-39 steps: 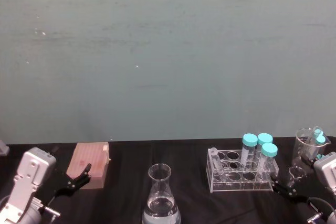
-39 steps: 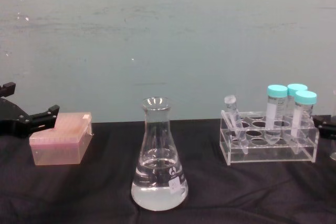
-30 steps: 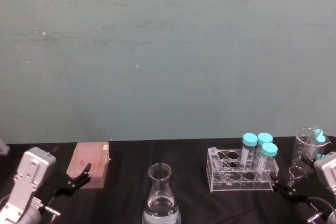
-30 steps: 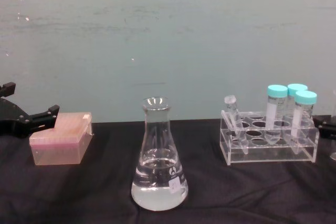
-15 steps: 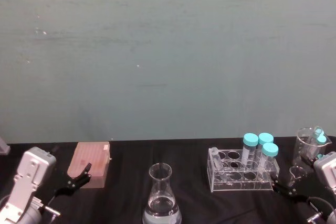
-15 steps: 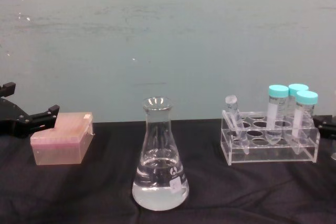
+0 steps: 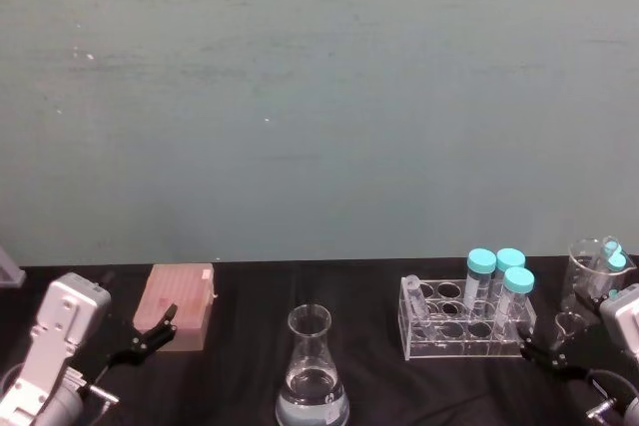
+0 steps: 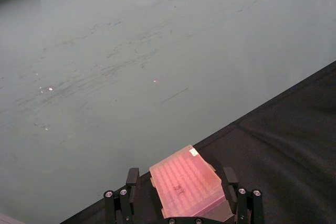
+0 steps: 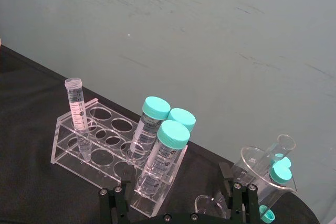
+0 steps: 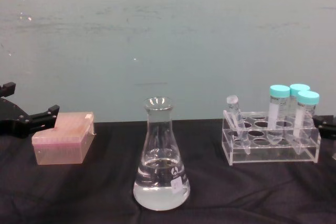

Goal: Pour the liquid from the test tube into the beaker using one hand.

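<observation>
beaker (image 7: 318,371) base cut by head view's edge, liquid in test tube (image 9: 77,108) indiscernible

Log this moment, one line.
test tube: in rack | beaker: untouched | right gripper: open, beside rack | left gripper: open, by pink box

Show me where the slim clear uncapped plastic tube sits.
In the chest view, the slim clear test tube leans in the left end of the clear acrylic rack, right of the glass flask.
</observation>
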Robot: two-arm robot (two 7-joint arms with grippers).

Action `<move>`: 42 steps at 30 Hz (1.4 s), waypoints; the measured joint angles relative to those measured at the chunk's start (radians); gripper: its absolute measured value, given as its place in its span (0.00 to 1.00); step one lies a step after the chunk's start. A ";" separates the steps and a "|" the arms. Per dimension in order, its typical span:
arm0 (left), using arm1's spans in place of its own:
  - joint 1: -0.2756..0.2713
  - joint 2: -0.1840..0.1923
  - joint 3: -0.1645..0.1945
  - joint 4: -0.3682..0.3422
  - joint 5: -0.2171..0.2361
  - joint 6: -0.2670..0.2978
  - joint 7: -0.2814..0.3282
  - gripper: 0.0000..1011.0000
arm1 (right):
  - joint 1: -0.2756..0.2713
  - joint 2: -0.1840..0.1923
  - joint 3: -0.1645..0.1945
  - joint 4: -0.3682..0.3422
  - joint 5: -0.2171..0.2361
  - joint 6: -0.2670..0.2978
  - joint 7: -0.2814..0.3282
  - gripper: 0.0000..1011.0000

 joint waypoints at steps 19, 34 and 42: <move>0.000 0.000 0.000 0.000 0.000 0.000 0.000 0.99 | 0.000 0.000 0.000 0.000 0.000 0.000 0.000 0.99; 0.000 0.000 0.000 0.000 0.000 0.000 0.000 0.99 | 0.026 -0.027 0.002 0.011 0.005 -0.064 0.152 0.99; 0.000 0.000 0.000 0.000 0.000 0.000 0.000 0.99 | 0.075 -0.060 -0.016 0.034 -0.012 -0.084 0.222 0.99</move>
